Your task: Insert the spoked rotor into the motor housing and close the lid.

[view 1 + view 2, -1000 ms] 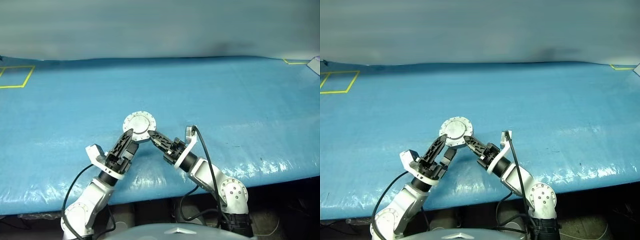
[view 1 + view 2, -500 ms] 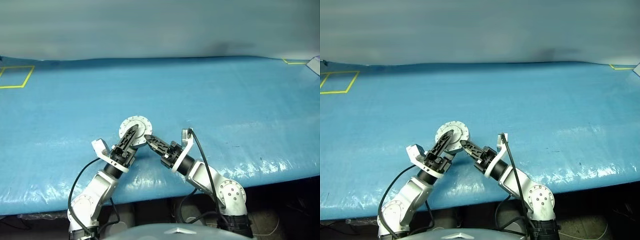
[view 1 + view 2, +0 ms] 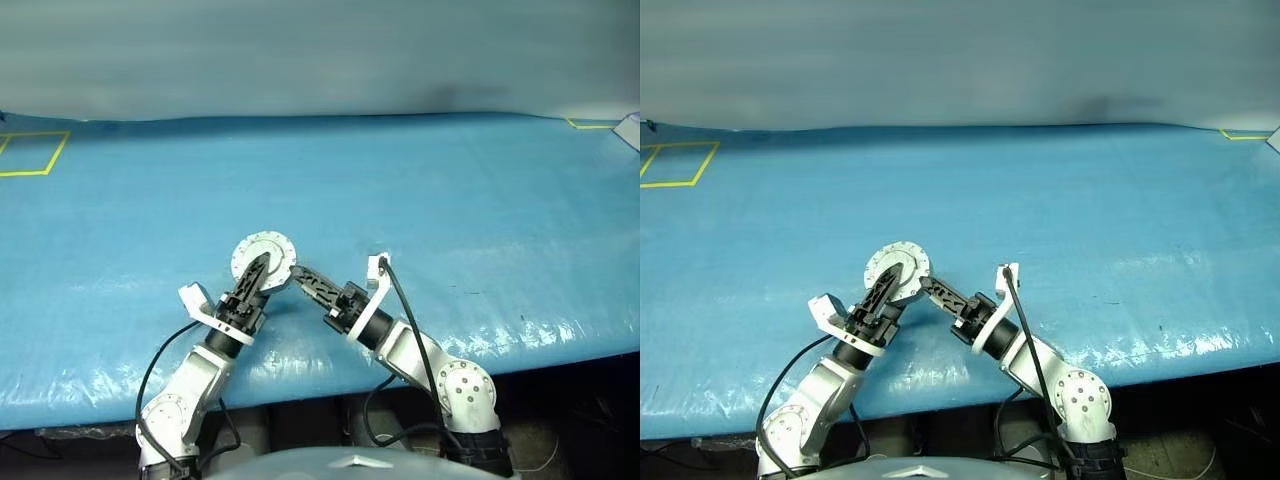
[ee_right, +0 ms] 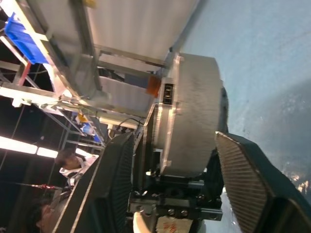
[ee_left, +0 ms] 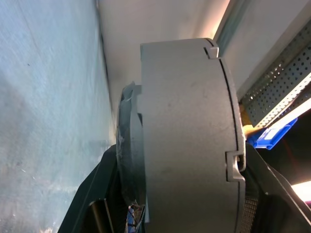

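The motor housing (image 3: pixel 264 262) (lid (image 3: pixel 897 268) closed, facing up) sits above the blue desk (image 3: pixel 450 210), clamped between the left fingers (image 3: pixel 258 275). The right fingers (image 4: pixel 243 184) stand apart, straddling the housing's side.

A wide table covered in glossy blue plastic sheeting (image 3: pixel 420 190) fills the foreground, with light glinting off its wrinkled front edge. Yellow tape outlines (image 3: pixel 30 155) mark its far left and far right corners. Behind it rises a plain pale grey-blue wall (image 3: pixel 320 55). Off to the side stand metal shelving (image 4: pixel 73 63), a perforated metal panel (image 5: pixel 279 87) and a blue plastic bin (image 4: pixel 22 43).
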Robot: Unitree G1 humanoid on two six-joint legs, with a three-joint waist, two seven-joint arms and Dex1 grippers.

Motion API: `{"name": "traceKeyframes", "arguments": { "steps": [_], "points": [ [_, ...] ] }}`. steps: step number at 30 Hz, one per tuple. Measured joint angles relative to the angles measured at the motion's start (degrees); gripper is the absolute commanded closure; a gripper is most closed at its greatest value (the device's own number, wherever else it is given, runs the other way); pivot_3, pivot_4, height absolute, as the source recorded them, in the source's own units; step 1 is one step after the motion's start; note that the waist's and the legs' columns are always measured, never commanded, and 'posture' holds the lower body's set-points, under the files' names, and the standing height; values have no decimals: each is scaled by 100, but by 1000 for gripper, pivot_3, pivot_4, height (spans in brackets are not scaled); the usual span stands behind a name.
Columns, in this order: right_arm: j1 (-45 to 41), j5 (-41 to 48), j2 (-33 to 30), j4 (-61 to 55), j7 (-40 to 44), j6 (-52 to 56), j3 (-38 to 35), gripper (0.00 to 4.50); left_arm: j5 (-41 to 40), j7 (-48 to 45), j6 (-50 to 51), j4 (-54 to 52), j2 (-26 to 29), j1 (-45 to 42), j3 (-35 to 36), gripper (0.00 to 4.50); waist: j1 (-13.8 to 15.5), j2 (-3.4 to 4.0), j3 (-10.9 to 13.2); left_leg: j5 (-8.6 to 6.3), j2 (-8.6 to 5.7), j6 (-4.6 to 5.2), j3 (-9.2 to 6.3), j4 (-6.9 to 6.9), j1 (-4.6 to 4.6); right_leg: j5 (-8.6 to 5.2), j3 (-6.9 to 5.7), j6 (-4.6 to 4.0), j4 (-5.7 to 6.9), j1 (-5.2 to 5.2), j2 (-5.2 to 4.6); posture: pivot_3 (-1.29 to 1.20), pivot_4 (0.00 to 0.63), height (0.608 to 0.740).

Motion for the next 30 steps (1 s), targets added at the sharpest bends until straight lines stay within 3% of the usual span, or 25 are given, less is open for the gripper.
{"name": "traceKeyframes", "arguments": {
  "steps": [3, 10, 17, 20, 29, 30],
  "points": [
    [81, -479, -314, -322, 365, -93, 101, 7, 78, 167, -200, 166, 28, -306, 152, 2077, 33, -3, -2, 0, -2, 0, -2, 2, 0, 0, -1, 0, 0, 3, 0, 0, 150, 740],
    [441, -2929, -1063, -549, 1151, -1148, 734, 0, 535, 599, -612, 1052, 293, -1453, 558, 2077, 122, -6, -4, 2, -7, -2, -3, 8, 5, 6, 3, 10, 2, 10, 4, 0, 150, 740],
    [725, -5574, -1370, -232, 1595, -3185, 1406, 0, 1617, 722, -1169, 2577, 787, -2763, 959, 2077, 140, -19, -4, 3, -10, -5, -3, 7, 6, 12, 7, 17, -3, 15, 6, 0, 150, 740],
    [820, -6123, -1284, 43, 1596, -3662, 1467, 0, 2030, 555, -1387, 3134, 875, -3177, 1070, 2077, 147, -27, 0, 3, -11, -5, -3, 5, 6, 15, 8, 21, -7, 16, 5, 0, 150, 740],
    [871, -6640, -1094, 451, 1606, -3862, 1410, 0, 3157, 161, -2034, 5665, 1203, -5044, 1380, 2077, 199, -67, 23, 6, -13, -8, -9, 7, 4, 25, 6, 31, -12, 22, 6, 0, 150, 740],
    [874, -6672, -1067, 465, 1611, -3861, 1412, 0, 3301, 109, -2079, 5910, 1227, -5191, 1376, 1727, 197, -67, 23, 6, -13, -8, -9, 4, 4, 26, 6, 32, -14, 21, 6, 0, 150, 740]
  ]
}}
